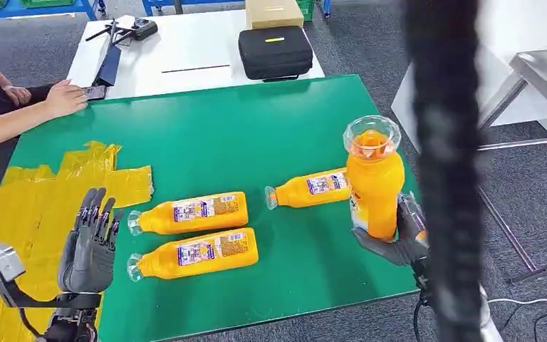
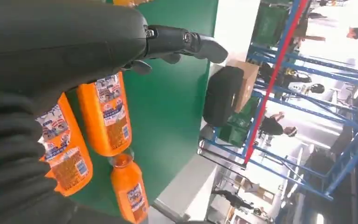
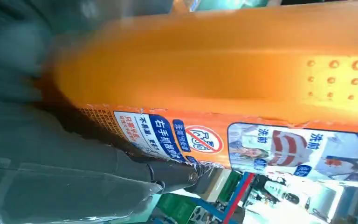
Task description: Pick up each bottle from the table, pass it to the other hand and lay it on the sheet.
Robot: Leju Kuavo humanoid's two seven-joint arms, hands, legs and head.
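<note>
At frame right, right robot hand (image 1: pixel 399 239) grips upright orange bottle (image 1: pixel 374 187); lower left, left robot hand (image 1: pixel 91 241) spread wide, holding nothing, above yellow sheet (image 1: pixel 21 214).

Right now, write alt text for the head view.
The right hand holds an orange bottle upright above the green table; three more bottles lie on their sides. The left hand is open near the yellow sheet.
</note>
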